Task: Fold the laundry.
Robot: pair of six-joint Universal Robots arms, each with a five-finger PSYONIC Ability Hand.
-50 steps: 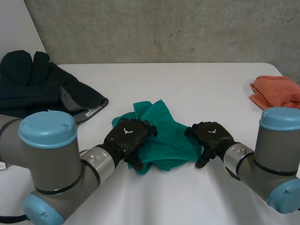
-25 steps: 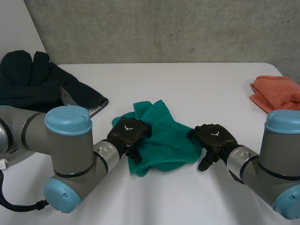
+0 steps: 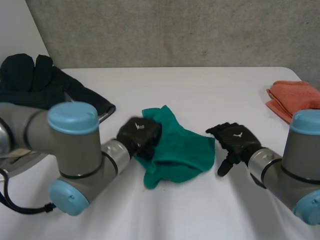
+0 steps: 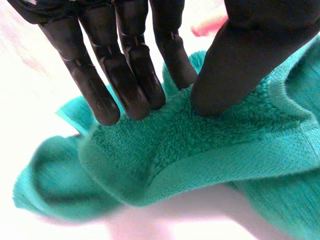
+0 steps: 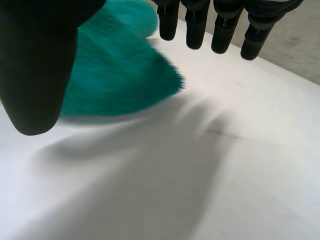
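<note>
Seemingly towel (image 3: 182,150) (bunched) in left hand (image 3: 140,135)

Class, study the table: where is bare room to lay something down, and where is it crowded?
Widest bare patch: the far table between the black garment and the orange cloth. Another lies beside the open right hand, short of the orange cloth. Crowded: the middle, where the left hand pinches the green towel.

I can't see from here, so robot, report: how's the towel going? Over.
Left hand pinching green towel, fingers against thumb. Right hand open, beside towel, holding nothing. Towel crumpled, unfolded. Black clothes, orange cloth well clear.
</note>
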